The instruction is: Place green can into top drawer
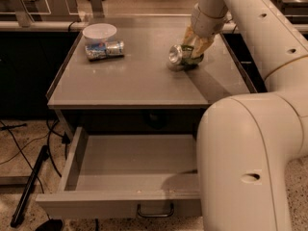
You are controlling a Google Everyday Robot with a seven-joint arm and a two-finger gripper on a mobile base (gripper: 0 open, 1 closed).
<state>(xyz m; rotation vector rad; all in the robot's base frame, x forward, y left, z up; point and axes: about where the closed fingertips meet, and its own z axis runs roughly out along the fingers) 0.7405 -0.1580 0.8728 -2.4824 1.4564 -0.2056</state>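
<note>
Touching green can [181, 55] on tabletop [134, 78]: claw [196, 53]

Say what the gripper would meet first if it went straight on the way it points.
The green can, lying on its side on the table directly under the gripper; the fingers are gripping it.
</note>
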